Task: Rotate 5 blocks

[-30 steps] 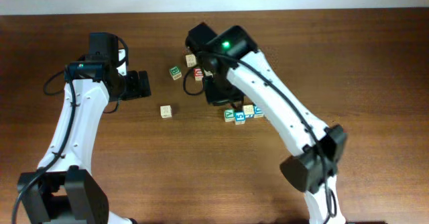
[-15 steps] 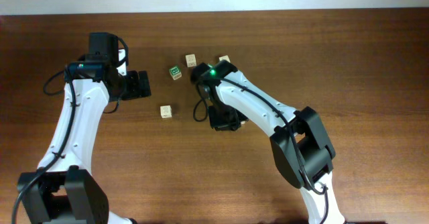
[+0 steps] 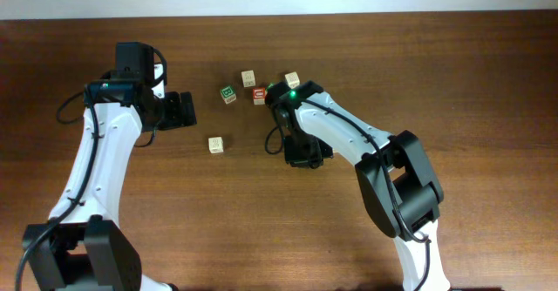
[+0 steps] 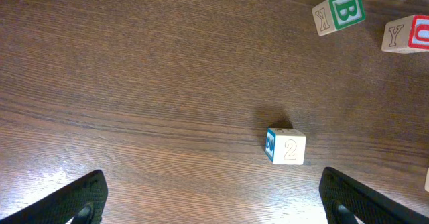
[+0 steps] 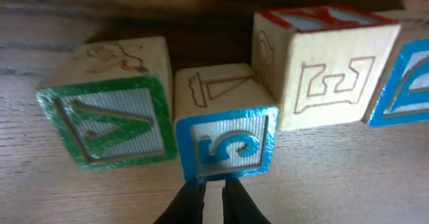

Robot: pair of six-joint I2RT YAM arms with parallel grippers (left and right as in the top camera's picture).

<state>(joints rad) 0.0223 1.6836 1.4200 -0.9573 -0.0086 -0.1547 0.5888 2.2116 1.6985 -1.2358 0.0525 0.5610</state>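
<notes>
In the right wrist view, a green "V" block (image 5: 107, 103), a blue "5" block (image 5: 224, 127), a pale block with a red top (image 5: 322, 70) and a blue-faced block (image 5: 409, 83) stand side by side in a row. My right gripper (image 5: 213, 190) is shut, its tips against the near edge of the blue "5" block with nothing between them. From overhead, the right gripper (image 3: 309, 154) hides this cluster. The left gripper (image 4: 214, 204) hangs wide open above bare wood, and a pale "2" block (image 4: 286, 147) lies ahead of it, also seen overhead as the pale "2" block (image 3: 215, 144).
At the back of the table stand a green "B" cube (image 3: 228, 93), a red-faced cube (image 3: 259, 94) and two pale cubes (image 3: 248, 78) (image 3: 292, 80). The left gripper (image 3: 181, 110) is left of them. The green "B" cube (image 4: 342, 11) shows top right in the left wrist view.
The right gripper swung from the back cubes toward the front and came down over the cluster, which it now covers. The red and pale back cubes are uncovered. The left arm stayed still.
</notes>
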